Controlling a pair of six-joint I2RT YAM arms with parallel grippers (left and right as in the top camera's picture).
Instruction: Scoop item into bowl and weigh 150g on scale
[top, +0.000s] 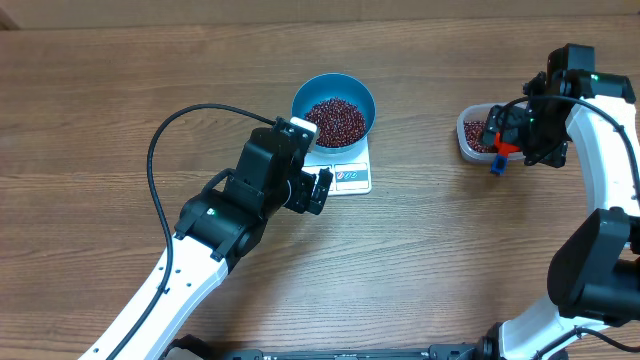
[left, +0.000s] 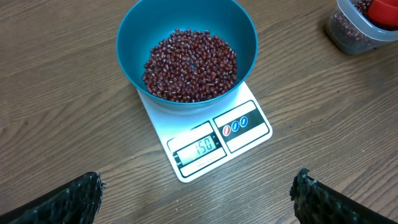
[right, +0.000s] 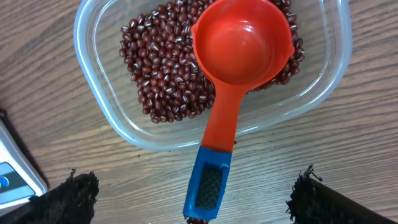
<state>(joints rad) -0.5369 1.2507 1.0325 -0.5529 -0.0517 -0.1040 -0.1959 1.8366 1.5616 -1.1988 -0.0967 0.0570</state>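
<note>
The blue bowl (left: 127, 37) stands on the white scale (left: 249, 134), whose display (left: 200, 148) reads 150. A heap of dark red-brown beans (left: 189, 65) fills the bowl's bottom. My left gripper (left: 199, 193) hangs open over bare table just in front of the scale, with nothing between its fingers. At the far right, my right gripper (right: 194, 183) is open. The red-orange scoop (right: 242, 43) lies with its cup on more beans (right: 161, 68) in the clear tub (right: 93, 74). Its blue handle end (right: 208, 186) sticks out between my spread fingers, apart from both.
The clear tub (top: 466, 140) sits near the right edge of the wooden table, well to the right of the scale (top: 350, 178). My left arm and its black cable (top: 160, 140) cross the table's lower left. The right arm (top: 600, 160) runs along the right edge.
</note>
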